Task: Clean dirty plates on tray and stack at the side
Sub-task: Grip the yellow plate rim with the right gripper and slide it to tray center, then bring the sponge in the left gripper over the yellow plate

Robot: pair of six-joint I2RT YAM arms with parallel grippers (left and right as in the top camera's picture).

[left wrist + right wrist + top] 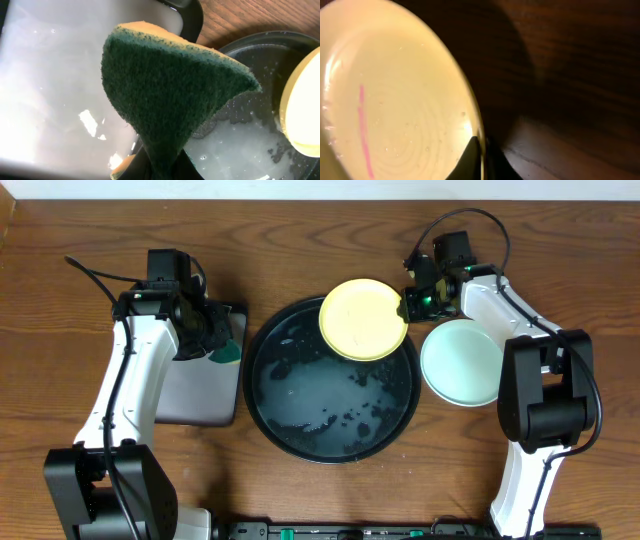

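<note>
The round black tray (pixel 262 380) sits mid-table with soapy water and dark bits in it. My right gripper (pixel 408 304) is shut on the right rim of the pale yellow plate (pixel 362 318), holding it over the tray's far right edge. In the right wrist view the yellow plate (pixel 395 95) carries a pink streak, and the fingers (pixel 481 150) pinch its rim. A mint green plate (pixel 461 361) lies on the table right of the tray. My left gripper (pixel 218 340) is shut on a green and yellow sponge (pixel 170 85) above the grey rectangular tray. A third plate is not visible.
The grey rectangular tray (pixel 195 395) lies left of the black tray, wet in the left wrist view (pixel 45 90). The black tray's rim (pixel 260 37) shows to the right of the sponge. Bare wooden table surrounds everything.
</note>
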